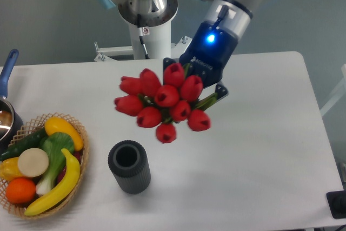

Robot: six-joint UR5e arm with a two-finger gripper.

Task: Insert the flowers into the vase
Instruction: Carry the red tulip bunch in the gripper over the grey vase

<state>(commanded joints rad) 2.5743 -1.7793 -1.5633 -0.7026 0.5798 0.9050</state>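
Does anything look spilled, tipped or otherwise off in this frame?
Nothing stands out. The vase stands upright and empty on the table, the basket holds its produce, and the flowers are held in the claw, up and to the right of the vase.

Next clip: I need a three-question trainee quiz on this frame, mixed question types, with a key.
1. True or false: the flowers are already standing in the vase.
2. Multiple choice: the woven basket of fruit and vegetables sits A) at the table's left edge, B) behind the robot base, C) under the gripper.
3. Fill in: the vase's mouth faces ____ and holds nothing.

Key:
1. False. The gripper holds the bunch in the air, up and to the right of the vase in the image.
2. A.
3. Upward.
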